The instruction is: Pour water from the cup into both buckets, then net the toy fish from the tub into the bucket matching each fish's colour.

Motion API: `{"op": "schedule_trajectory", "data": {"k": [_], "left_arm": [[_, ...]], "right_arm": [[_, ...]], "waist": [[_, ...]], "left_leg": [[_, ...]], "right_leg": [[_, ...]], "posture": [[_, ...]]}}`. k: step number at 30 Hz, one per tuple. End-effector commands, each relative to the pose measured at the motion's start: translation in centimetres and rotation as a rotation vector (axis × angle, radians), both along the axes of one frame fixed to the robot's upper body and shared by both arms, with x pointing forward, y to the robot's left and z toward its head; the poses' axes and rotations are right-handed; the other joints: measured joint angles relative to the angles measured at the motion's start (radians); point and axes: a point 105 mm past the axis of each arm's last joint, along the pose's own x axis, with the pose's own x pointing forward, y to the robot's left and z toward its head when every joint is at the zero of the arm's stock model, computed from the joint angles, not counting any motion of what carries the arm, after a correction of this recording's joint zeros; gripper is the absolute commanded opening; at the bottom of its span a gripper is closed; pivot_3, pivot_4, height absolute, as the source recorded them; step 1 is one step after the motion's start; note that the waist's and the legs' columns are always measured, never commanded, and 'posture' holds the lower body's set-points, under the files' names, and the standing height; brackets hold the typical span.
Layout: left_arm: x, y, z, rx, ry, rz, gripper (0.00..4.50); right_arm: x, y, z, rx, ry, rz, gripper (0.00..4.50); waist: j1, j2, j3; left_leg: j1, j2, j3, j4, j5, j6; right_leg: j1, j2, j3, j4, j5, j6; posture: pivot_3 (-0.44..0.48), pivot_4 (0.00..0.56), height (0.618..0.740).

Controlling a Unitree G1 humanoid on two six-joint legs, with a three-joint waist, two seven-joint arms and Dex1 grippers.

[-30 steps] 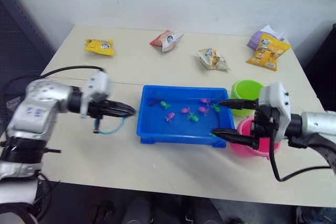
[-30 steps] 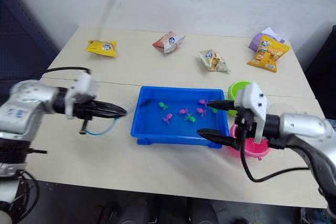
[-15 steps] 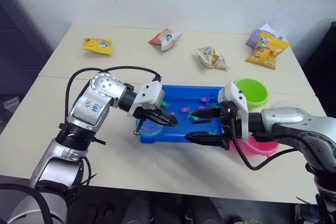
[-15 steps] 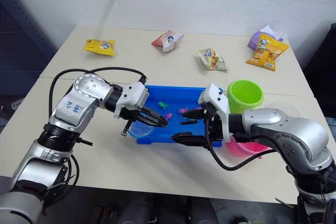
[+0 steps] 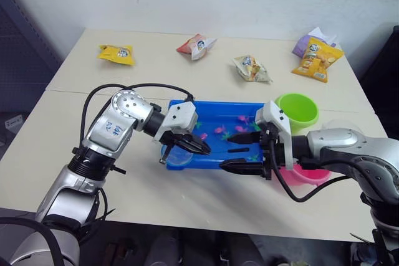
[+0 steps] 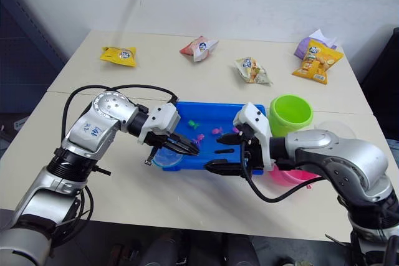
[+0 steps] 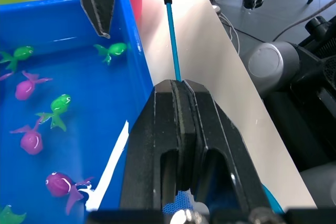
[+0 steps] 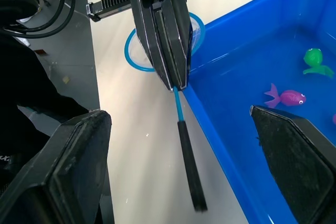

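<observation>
My left gripper [image 5: 201, 148] is shut on the net's thin blue stick [image 7: 173, 40]. The net hoop [image 5: 176, 157] hangs at the blue tub's [image 5: 215, 104] near left corner. The stick's dark handle [image 8: 190, 169] points at my right gripper [image 5: 225, 152], which is open over the tub's front edge with the handle between its spread fingers, untouched. Several pink fish [image 7: 31, 140] and green fish [image 7: 60, 103] lie in the tub. The green bucket [image 5: 297, 109] and pink bucket [image 5: 307, 174] stand to the tub's right. A faint clear shape, perhaps the cup [image 5: 340, 126], sits behind my right arm.
Snack packets lie along the table's far side: yellow [image 5: 116, 53], red and white [image 5: 197, 46], pale [image 5: 252, 68], and orange on purple [image 5: 317, 59]. Bare tabletop lies left of the tub and along the front edge.
Over the second, my left arm swung in from the left with the net to the tub's near corner. My right gripper came left from the buckets to the stick's handle.
</observation>
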Motion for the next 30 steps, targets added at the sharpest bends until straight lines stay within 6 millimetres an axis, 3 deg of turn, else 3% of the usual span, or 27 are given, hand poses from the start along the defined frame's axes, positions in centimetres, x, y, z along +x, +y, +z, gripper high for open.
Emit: {"op": "schedule_trajectory", "data": {"k": [1, 4, 7, 14, 15, 20, 24, 27, 30], "left_arm": [[-0.4, -0.6, 0.6, -0.018, -0.034, -0.025, 0.07], [-0.4, -0.6, 0.6, -0.019, -0.034, -0.022, 0.07], [-0.3, -0.6, 0.5, -0.024, -0.027, -0.013, 0.0], [0.0, -0.6, 0.7, -0.044, -0.027, 0.005, 0.0], [0.0, -0.6, 0.7, -0.048, -0.027, 0.006, 0.0], [-0.1, -0.6, 0.8, -0.068, -0.014, 0.012, 0.0], [1.4, -0.5, 4.1, -0.332, -0.075, 0.113, 1.47], [2.3, 1.1, 7.1, -0.491, -0.063, 0.199, 2.9], [3.2, 3.8, 8.6, -0.555, -0.099, 0.291, 4.25]], "right_arm": [[-0.2, 0.3, 0.5, 0.0, -0.025, 0.017, 4.5], [-0.2, 0.3, 0.4, -0.006, -0.021, 0.02, 4.5], [-0.1, 0.5, 0.6, 0.008, -0.024, 0.019, 3.77], [0.1, 0.6, 0.6, 0.012, -0.028, 0.013, 0.28], [0.1, 0.6, 0.6, 0.012, -0.031, 0.011, 0.07], [0.3, 0.5, 0.8, 0.012, -0.05, 0.013, 0.07], [0.6, -0.2, 1.9, 0.025, -0.113, 0.003, 0.0], [0.4, -1.1, 2.7, 0.019, -0.185, 0.019, 0.0], [0.4, -1.9, 3.4, 0.021, -0.247, 0.018, 0.0]], "waist": [[0.001, 0.0, 0.0], [0.001, 0.0, 0.0], [0.0, 0.0, 0.0], [0.001, 0.0, 0.0], [0.001, 0.0, 0.0], [0.0, 0.0, 0.0], [0.002, 0.0, 0.0], [0.002, 0.0, 0.0], [-0.001, 0.0, 0.0]], "left_leg": [[0.0, 0.0, 0.0, 0.0, 0.0, 0.0], [0.0, 0.0, 0.0, 0.0, 0.0, 0.0], [0.0, 0.0, 0.0, 0.0, 0.0, 0.0], [0.0, 0.0, 0.0, 0.0, 0.0, 0.0], [0.0, 0.0, 0.0, 0.0, 0.0, 0.0], [0.0, 0.0, 0.0, 0.0, 0.0, 0.0], [0.0, 0.0, 0.0, 0.001, 0.0, 0.0], [-0.001, 0.0, -0.001, 0.002, 0.0, 0.0], [-0.001, 0.0, 0.0, 0.002, 0.0, 0.0]], "right_leg": [[0.0, 0.0, 0.0, 0.0, 0.0, 0.0], [0.0, 0.0, 0.0, 0.0, 0.0, 0.0], [0.0, 0.0, 0.0, 0.0, 0.0, 0.0], [0.0, 0.0, 0.0, 0.002, 0.0, 0.0], [0.0, 0.0, 0.0, 0.002, 0.0, 0.0], [0.0, 0.0, 0.0, 0.002, 0.0, 0.0], [0.0, 0.0, 0.0, 0.002, 0.0, 0.0], [0.0, 0.0, -0.001, 0.002, 0.0, 0.0], [0.0, 0.0, -0.001, 0.002, 0.0, 0.001]], "posture": [[0.0, 0.15, 0.74], [0.0, 0.15, 0.74], [0.0, 0.15, 0.74], [0.0, 0.15, 0.74], [0.0, 0.15, 0.74], [0.0, 0.15, 0.74], [0.0, 0.15, 0.74], [0.0, 0.15, 0.74], [0.0, 0.15, 0.74]]}}
